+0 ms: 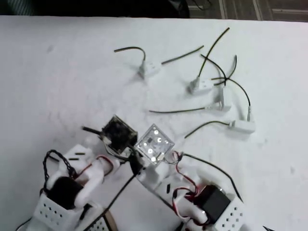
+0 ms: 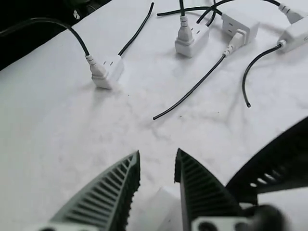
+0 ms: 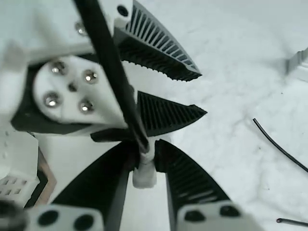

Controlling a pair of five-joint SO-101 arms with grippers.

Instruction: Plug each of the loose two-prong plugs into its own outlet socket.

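Step in hand: the right gripper point(image 3: 144, 145) had a plug in its grasp, low and centre in its wrist view. Several plugs were already in their sockets, so I'd call the task well along.
Right side: pinched tight on the small white plug point(image 3: 143, 174), with its black cord point(image 3: 108, 57) running up across the frame and the prongs hidden.
Left side: the left gripper point(image 2: 157, 154) was only partly open and holding nothing, at bottom centre of its wrist view over the white table point(image 2: 57, 134).
Targets: the nearest socket point(image 2: 107, 70) sat at bottom centre in the left wrist view, by the fingertips. A second socket point(image 2: 192, 41), already filled, lay at top centre.
Next move: likely carry the plug up to a free socket, line the prongs up with the slots, and have the left gripper steady the block.
Writing: nothing legible anywhere.
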